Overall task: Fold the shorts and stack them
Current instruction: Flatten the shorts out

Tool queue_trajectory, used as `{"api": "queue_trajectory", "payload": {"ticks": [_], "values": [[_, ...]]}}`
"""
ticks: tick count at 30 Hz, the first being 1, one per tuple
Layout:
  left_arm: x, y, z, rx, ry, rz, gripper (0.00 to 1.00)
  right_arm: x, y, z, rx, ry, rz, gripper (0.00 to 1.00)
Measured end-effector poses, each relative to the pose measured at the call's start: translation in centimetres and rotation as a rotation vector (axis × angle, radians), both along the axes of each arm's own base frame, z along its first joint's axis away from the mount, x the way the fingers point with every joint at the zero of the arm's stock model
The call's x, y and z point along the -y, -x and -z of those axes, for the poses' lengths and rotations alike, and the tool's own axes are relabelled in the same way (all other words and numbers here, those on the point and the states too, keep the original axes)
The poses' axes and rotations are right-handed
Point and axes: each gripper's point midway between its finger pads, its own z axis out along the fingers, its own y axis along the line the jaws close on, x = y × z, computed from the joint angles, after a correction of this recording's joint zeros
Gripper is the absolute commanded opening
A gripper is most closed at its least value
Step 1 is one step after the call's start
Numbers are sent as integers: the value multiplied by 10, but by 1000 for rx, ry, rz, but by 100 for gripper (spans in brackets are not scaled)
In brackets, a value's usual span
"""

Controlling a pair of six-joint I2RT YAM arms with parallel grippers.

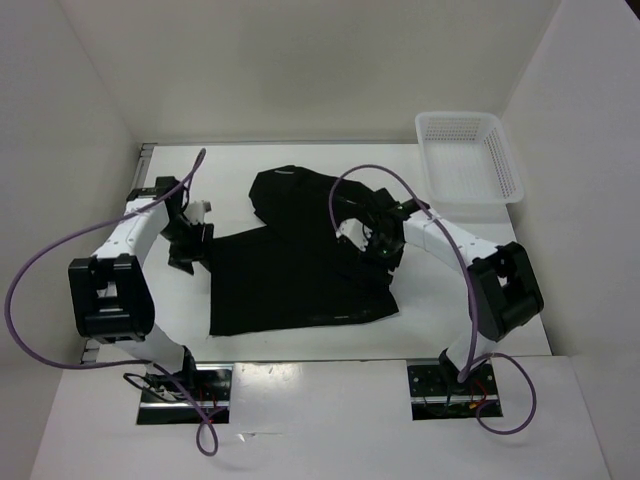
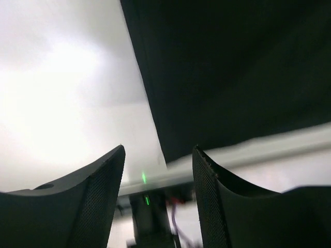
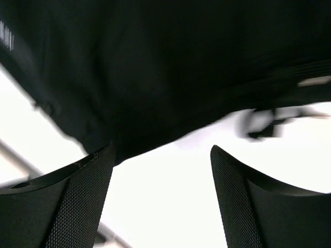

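- Your left claw (image 2: 158, 150) is hanging with its fingers apart and nothing between them, just beside the left edge of the shorts (image 1: 300, 285). The cloth edge is lying ahead of the fingertips rather than between them, so closing from here is risking a pinch of air or of the hem alone.
- Your right claw (image 3: 163, 147) is also standing apart and empty, hovering over the right side of the shorts. Closing too high is likely catching only one layer, and the fold would then be peeling open as you carry it across.
- Black fabric is lying flat in the middle of the tabletop (image 1: 440, 300), with a bunched black mound touching it on the far side. I cannot tell whether that mound is a second pair or part of the same one, so lifting one is risking dragging the other.
- Purple cables (image 1: 375, 168) are looping off both arms. The right one is arching above the cloth and could be snagging during a wide sweep.
- White and glaring, the tabletop is looking smooth, so I am expecting the fabric to be sliding if you are pulling from one side only.
- Farther back, a white mesh basket (image 1: 470, 155) is sitting at the far right corner, well apart from the shorts.
- White walls (image 1: 300, 60) are closing in on three sides, with the left arm working near one of them.
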Motion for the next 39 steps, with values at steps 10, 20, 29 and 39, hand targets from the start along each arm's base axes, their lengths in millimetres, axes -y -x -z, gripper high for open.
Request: {"api": "queue_trajectory", "payload": {"ticks": [10,20,29,39], "values": [[-11,-126,41,286,-73,19,64,-25,-119,-57,348,-159,321,63],[-2,-191,70,379,-132,62,56,-19,-220,-30,495,-143,570,48],[7,-202,73,408,-171,88,2,-1,-228,14,486,-30,644,44],[25,-266,31,521,-99,104,58,13,-249,-5,570,-32,709,49]]}}
